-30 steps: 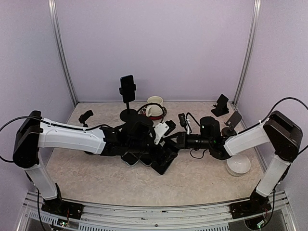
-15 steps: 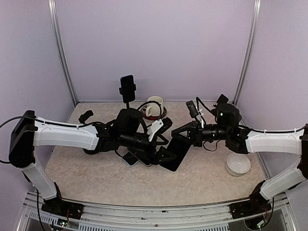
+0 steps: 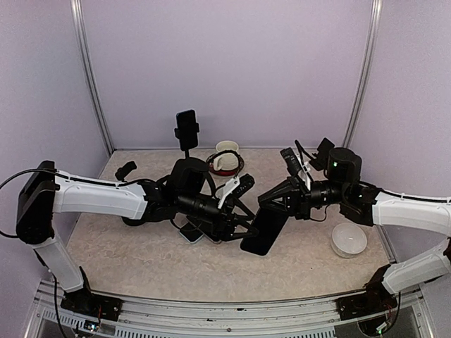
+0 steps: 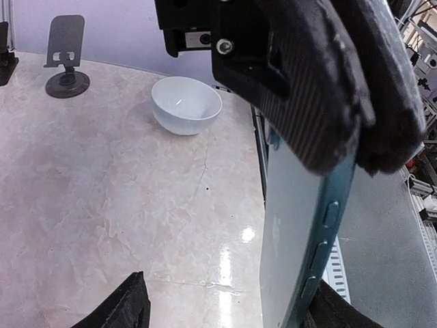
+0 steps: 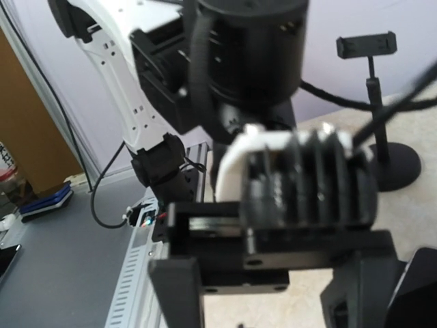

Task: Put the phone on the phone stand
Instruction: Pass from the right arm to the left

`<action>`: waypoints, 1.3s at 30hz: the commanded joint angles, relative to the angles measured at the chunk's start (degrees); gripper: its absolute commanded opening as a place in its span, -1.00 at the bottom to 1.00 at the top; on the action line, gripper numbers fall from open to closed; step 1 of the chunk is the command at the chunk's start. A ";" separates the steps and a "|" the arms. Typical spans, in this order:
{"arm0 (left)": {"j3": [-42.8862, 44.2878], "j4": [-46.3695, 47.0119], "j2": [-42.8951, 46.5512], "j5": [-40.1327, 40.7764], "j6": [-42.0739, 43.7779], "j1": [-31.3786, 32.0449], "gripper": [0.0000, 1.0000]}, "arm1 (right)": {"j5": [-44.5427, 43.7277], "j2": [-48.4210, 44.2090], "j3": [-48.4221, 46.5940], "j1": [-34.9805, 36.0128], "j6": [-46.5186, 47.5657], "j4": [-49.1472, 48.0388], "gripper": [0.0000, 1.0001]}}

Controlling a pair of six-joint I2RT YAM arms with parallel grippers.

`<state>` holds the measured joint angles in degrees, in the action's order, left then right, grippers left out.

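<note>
Inspector: Phone [image 3: 265, 229] position?

Assessor: Lifted off the surface [image 3: 162, 264] mid-table, long axis slanted; right gripper fingers grip it. Right gripper [image 3: 276, 195] sits nearer the stand [image 3: 343, 176].

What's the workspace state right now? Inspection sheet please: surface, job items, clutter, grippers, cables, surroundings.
Surface: pale marbled tabletop, glossy, no spills seen.
Job's things: dark phone lifted off the table at centre, between both grippers; small phone stand empty, near the right wall.
Clutter: white bowl; mug on a saucer; tall clamp stand holding another phone; more phones flat under the left arm.
Grippers: left gripper open beside the phone's lower end; right gripper at the phone's top edge, gripping it.
Cables: black leads along the right arm.
Surroundings: lilac enclosure walls.
</note>
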<state>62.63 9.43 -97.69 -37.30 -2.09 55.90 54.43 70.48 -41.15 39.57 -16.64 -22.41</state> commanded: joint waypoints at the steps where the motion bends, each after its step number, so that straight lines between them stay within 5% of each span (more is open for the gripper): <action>1: 1.18 1.85 -1.56 -4.05 -0.55 -0.16 0.41 | 0.31 -2.14 -0.84 0.07 0.88 -0.78 -1.00; 13: -2.23 7.16 0.73 -3.85 -1.96 -0.25 -0.05 | -5.20 -5.27 0.99 -0.35 0.58 -2.67 -1.00; 30: -5.15 14.97 1.97 -4.72 -6.26 -0.35 -0.03 | -14.47 -6.49 14.19 -1.69 -15.86 -34.72 -1.00; 39: -5.34 15.90 1.38 -5.48 -7.01 -0.24 -0.08 | -14.61 -4.72 15.16 -1.69 -18.44 -41.55 -1.00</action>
<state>57.82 23.14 -97.76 -41.69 -8.49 55.86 41.04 65.49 -26.17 38.22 -32.73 -55.68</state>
